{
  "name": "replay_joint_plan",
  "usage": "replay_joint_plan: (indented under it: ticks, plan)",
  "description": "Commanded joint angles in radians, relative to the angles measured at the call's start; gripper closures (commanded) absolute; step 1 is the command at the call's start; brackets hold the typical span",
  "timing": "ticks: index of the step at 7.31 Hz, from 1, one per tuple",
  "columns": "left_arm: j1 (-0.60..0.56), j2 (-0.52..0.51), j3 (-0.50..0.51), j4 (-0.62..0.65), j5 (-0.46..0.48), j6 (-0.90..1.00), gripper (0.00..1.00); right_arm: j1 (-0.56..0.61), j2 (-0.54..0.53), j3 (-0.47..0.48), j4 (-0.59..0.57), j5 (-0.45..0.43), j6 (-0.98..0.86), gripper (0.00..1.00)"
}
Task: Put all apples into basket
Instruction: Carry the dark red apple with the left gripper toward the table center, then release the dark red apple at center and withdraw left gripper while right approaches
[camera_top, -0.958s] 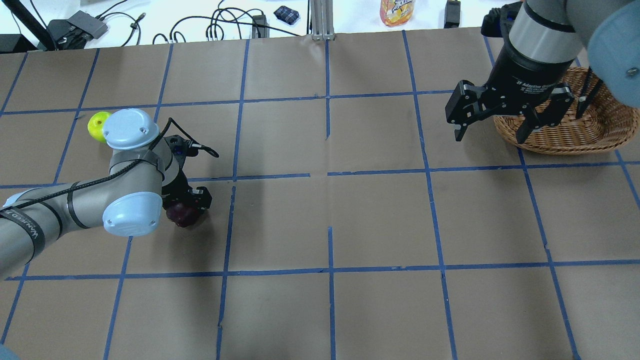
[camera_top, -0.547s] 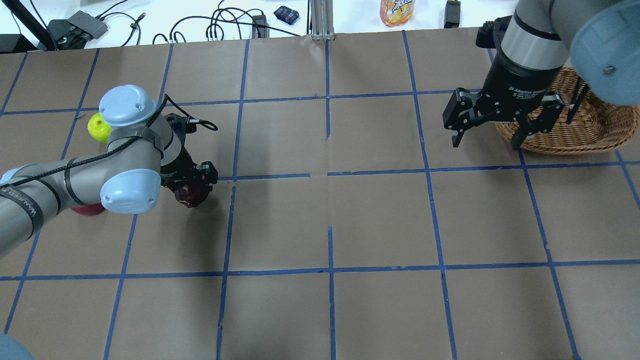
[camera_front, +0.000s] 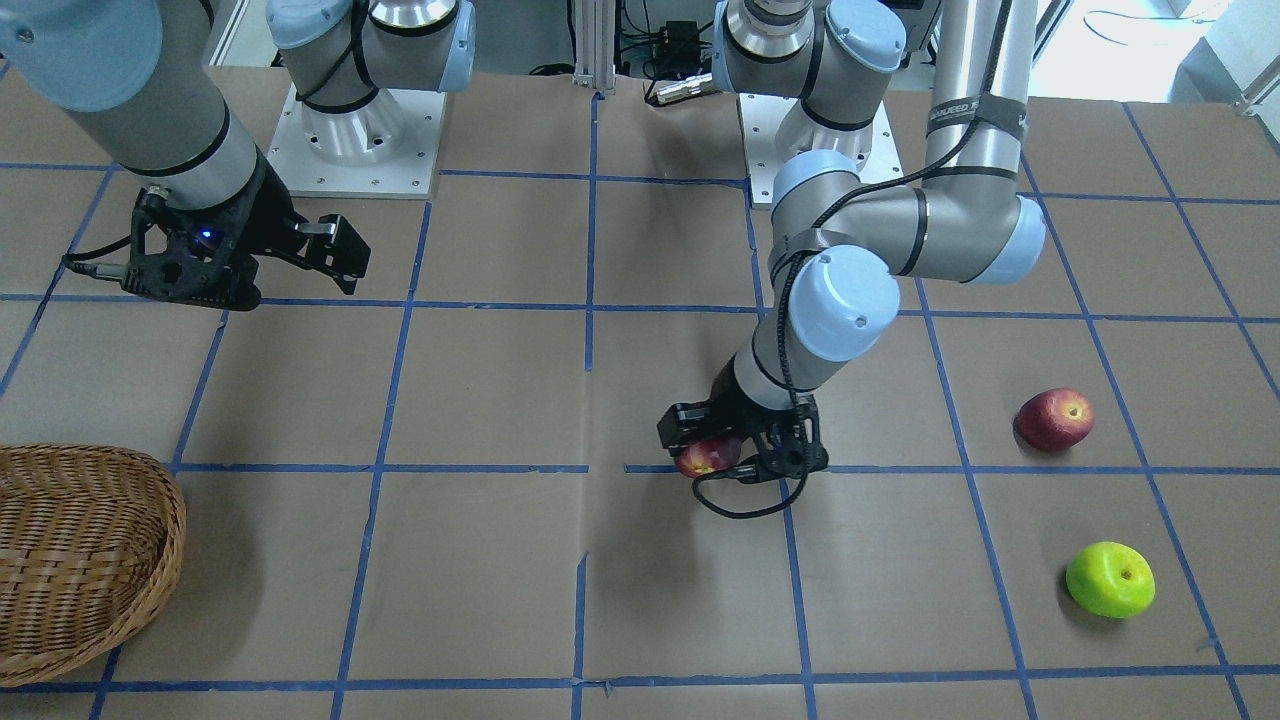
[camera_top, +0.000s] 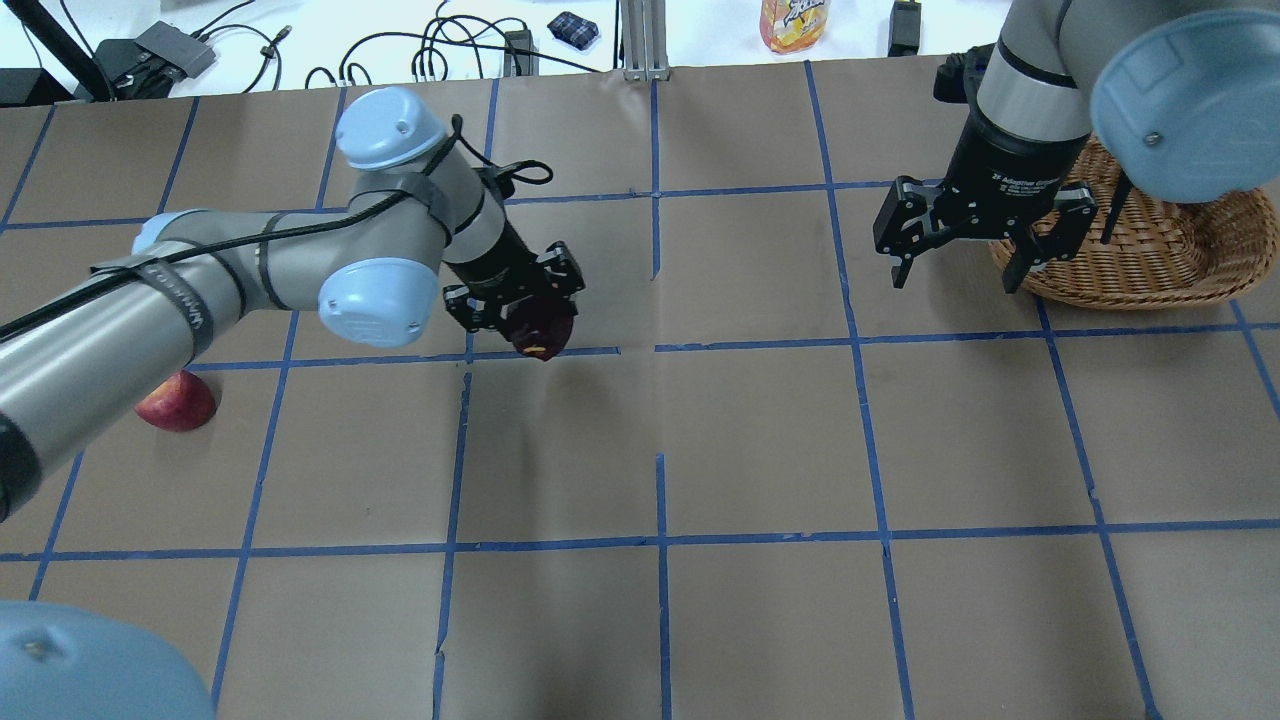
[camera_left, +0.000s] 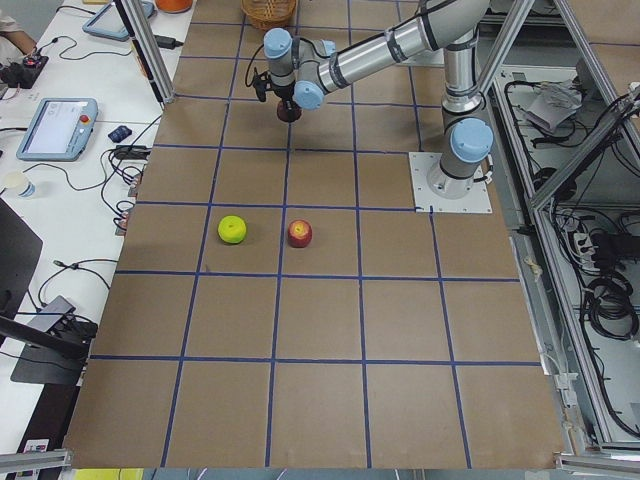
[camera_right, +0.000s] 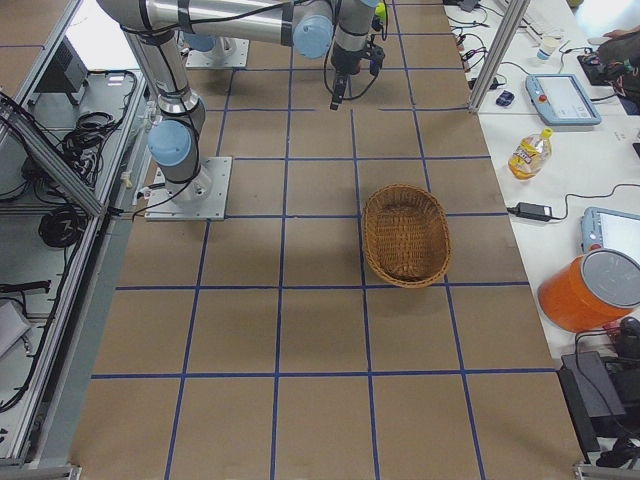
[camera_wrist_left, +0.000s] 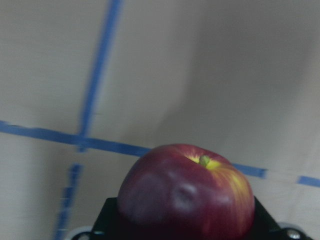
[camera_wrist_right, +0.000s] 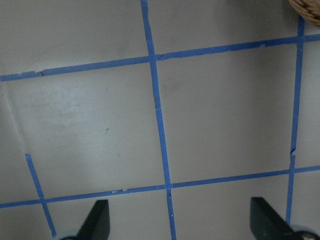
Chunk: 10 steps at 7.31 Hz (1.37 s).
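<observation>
My left gripper (camera_top: 528, 312) is shut on a dark red apple (camera_top: 541, 330) and holds it above the table near the middle; the apple fills the left wrist view (camera_wrist_left: 187, 195) and shows in the front view (camera_front: 708, 455). A second red apple (camera_top: 178, 402) lies on the table at the left. The lime-green apple (camera_front: 1110, 579) lies beyond it, hidden by my left arm in the overhead view. The wicker basket (camera_top: 1150, 270) stands at the far right. My right gripper (camera_top: 955, 278) is open and empty, just left of the basket's rim.
Blue tape lines divide the brown table cover (camera_top: 760, 440) into squares. Cables, a bottle (camera_top: 794, 22) and small devices lie past the far edge. The right wrist view shows bare table with the basket rim (camera_wrist_right: 307, 10) at its top corner.
My left gripper has carried the red apple up off the table and to the right, toward the middle. My right gripper has drifted slightly left and stays open. The second red apple is now uncovered.
</observation>
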Motion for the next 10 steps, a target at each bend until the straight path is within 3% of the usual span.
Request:
replay_joint_plan:
  ticks: [1,2,3,4,7,8,10]
  plan:
    - [-0.13,-0.104,0.108,-0.001,-0.014,-0.105,0.9,0.003,0.012,0.002,-0.025,0.004,0.014,0.0]
    - [-0.134,-0.128,0.113,0.001,-0.014,-0.1,0.87,0.005,0.016,0.022,-0.033,0.001,0.009,0.0]
    - [-0.137,-0.135,0.107,0.001,-0.013,-0.095,0.27,0.005,0.021,0.048,-0.101,0.004,0.014,0.0]
    - [-0.138,-0.136,0.103,0.001,-0.013,-0.106,0.0,0.006,0.022,0.059,-0.134,0.004,0.014,0.0]
    - [-0.099,-0.074,0.145,0.002,-0.008,-0.093,0.0,0.02,0.051,0.071,-0.188,0.014,0.03,0.0]
    - [-0.03,-0.043,0.178,-0.063,-0.004,-0.08,0.0,0.039,0.053,0.071,-0.207,0.016,0.065,0.0]
    - [0.099,0.021,0.19,-0.242,0.022,0.143,0.0,0.132,0.1,0.058,-0.284,0.016,0.194,0.0]
